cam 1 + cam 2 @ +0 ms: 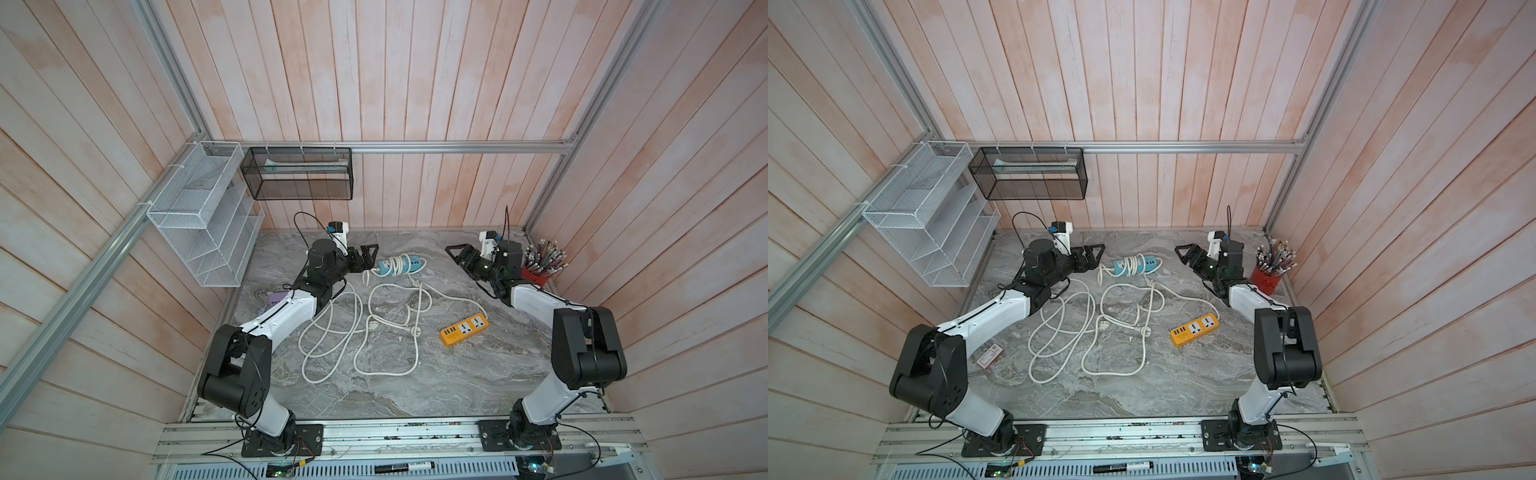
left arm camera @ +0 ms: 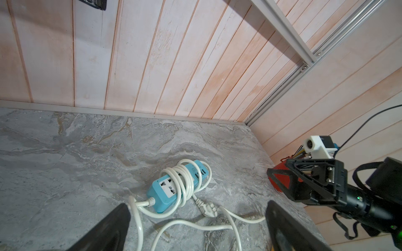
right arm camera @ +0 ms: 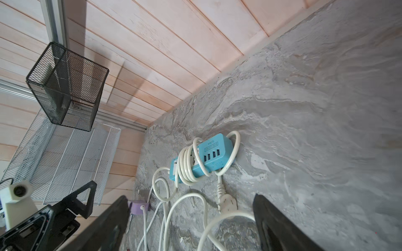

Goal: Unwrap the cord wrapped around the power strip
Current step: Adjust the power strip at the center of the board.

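While the blue power strip (image 1: 415,264) is lying upper centre of frame, cord (image 2: 182,180) coiled round it, the left gripper (image 1: 371,261) and right gripper (image 1: 454,255) — both splayed, empty — are flanking it, seemingly lining up a first pinch on the plug (image 2: 208,209).

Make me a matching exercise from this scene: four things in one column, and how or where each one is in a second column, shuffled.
Things:
1. blue power strip
2. orange power strip
3. red cup
4. black mesh basket

States:
A. hangs from the back rail
B. has the white cord wound around it
C. stuffed with pens
D. lies flat on the table with nothing wrapped around it

Pairs: 1-B, 2-D, 3-C, 4-A.
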{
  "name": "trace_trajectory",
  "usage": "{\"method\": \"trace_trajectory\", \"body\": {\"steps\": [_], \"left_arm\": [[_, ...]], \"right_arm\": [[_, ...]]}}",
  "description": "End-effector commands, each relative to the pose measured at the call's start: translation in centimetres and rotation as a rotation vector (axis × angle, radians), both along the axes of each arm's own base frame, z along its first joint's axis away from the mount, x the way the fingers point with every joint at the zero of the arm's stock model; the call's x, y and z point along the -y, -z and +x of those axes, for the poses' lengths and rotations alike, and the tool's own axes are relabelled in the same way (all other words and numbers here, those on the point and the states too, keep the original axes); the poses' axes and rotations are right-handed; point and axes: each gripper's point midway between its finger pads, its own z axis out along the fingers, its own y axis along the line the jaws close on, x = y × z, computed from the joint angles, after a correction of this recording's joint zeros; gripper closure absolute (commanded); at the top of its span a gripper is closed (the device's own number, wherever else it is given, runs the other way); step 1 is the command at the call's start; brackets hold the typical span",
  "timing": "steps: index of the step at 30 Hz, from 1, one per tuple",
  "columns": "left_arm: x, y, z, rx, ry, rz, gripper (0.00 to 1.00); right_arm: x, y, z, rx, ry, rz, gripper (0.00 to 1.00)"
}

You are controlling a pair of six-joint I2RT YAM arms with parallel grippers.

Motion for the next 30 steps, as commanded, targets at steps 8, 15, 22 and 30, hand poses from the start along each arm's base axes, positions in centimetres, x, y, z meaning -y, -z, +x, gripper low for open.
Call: {"method": "trace_trajectory", "body": {"steps": [8, 15, 22, 30], "left_arm": [[1.7, 1.3, 9.1, 0.116, -0.017, 0.137, 1.00], [4.3, 5.9, 14.5, 0.070, 0.060, 0.233, 1.00], [9.4, 9.0, 17.0, 0.057, 0.232, 0.226, 1.00], [14.6, 12.0, 17.8, 0.060, 0.349, 0.264, 1.00]], "right_arm": [[-1.5, -5.2, -4.7, 0.164, -0.043, -0.042, 0.18], [-1.2, -7.5, -10.6, 0.204, -0.049, -0.073, 0.17], [-0.8, -8.6, -13.5, 0.226, -0.062, -0.069, 0.16], [-0.3, -7.6, -15.7, 0.215, -0.061, -0.082, 0.16]]}}
